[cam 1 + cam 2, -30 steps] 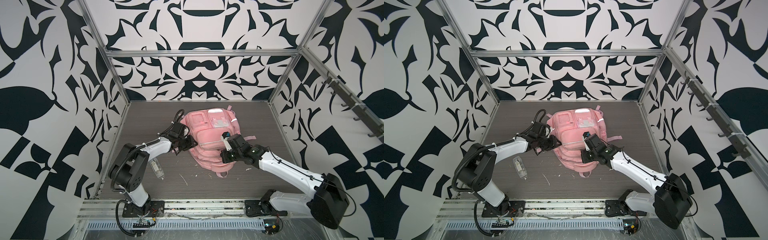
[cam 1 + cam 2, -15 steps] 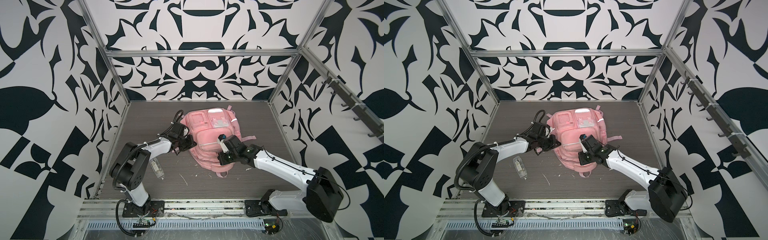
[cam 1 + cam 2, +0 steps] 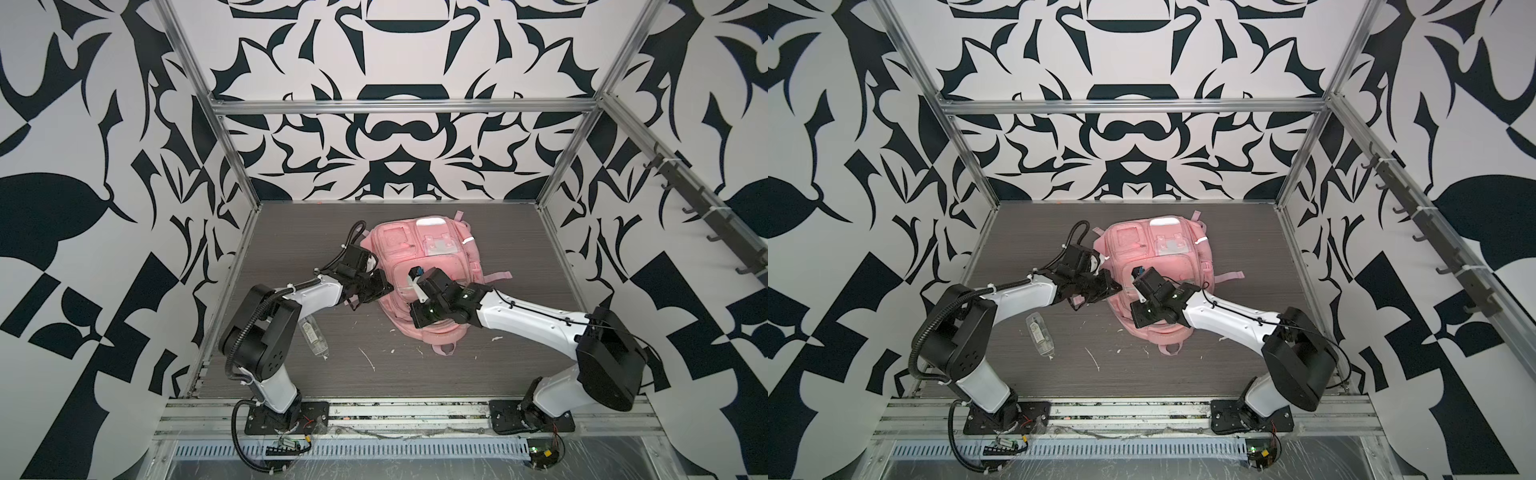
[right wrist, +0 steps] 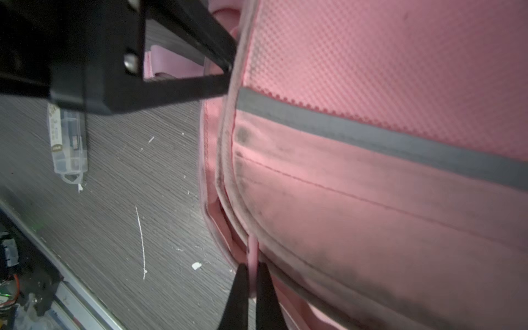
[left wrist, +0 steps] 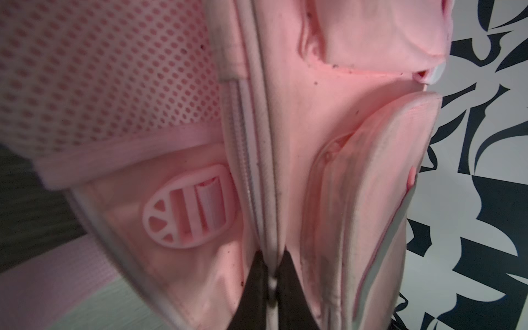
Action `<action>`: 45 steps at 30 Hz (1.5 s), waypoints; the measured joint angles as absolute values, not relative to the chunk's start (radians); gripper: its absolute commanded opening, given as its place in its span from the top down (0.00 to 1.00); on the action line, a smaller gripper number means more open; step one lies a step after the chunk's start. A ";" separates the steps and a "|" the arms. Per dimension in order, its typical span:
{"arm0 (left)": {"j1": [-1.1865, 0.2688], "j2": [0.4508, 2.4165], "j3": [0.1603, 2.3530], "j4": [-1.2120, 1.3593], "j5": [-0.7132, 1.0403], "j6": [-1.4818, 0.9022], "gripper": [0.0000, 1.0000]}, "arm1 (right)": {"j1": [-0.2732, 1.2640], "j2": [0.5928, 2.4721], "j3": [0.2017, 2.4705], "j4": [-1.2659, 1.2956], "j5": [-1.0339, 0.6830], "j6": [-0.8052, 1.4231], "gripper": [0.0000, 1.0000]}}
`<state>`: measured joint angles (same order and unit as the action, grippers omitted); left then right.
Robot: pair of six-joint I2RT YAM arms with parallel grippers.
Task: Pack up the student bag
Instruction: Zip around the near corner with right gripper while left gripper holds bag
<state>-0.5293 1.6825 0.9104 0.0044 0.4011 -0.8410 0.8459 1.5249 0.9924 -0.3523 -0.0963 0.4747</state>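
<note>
The student bag point(image 3: 436, 266) point(image 3: 1167, 259), a pink backpack, lies front-up in the middle of the floor in both top views. My left gripper point(image 3: 387, 289) point(image 3: 1116, 289) is at the bag's left side. In the left wrist view it point(image 5: 271, 258) is shut on a pale seam of the bag point(image 5: 314, 128) beside a zip. My right gripper point(image 3: 415, 326) point(image 3: 1136, 323) reaches over the bag's near left corner. In the right wrist view it point(image 4: 250, 270) is shut on a thin pink zip pull point(image 4: 252, 248) at the bag's point(image 4: 371, 200) edge.
A clear plastic case point(image 3: 314, 336) point(image 3: 1040, 334) point(image 4: 67, 143) lies on the floor left of the bag, by the left arm. White scraps point(image 3: 368, 359) dot the near floor. A hook rail point(image 3: 706, 220) runs along the right wall.
The left gripper has closed on the bag's seam. The right gripper, still shut on the zip pull, has moved left along the bag's near side.
</note>
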 measured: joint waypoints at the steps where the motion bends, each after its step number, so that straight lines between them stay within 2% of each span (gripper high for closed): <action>1: -0.529 1.679 0.904 0.011 0.400 -0.842 1.00 | 0.847 1.533 1.002 -0.351 -0.097 0.479 1.00; 13: -0.559 1.667 0.849 0.113 0.358 -0.916 1.00 | 0.852 1.608 1.088 -0.366 -0.092 0.528 1.00; 30: -0.661 1.696 0.849 0.181 0.326 -0.995 1.00 | 0.841 1.612 1.093 -0.379 0.027 0.607 1.00; 45: -0.670 1.701 0.796 0.294 0.303 -1.015 1.00 | 0.793 1.609 1.067 -0.367 -0.004 0.618 1.00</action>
<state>-0.6704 1.7008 0.7963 0.2943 0.3027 -1.0149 0.7933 1.6089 1.0668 -0.3672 -0.0044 0.6178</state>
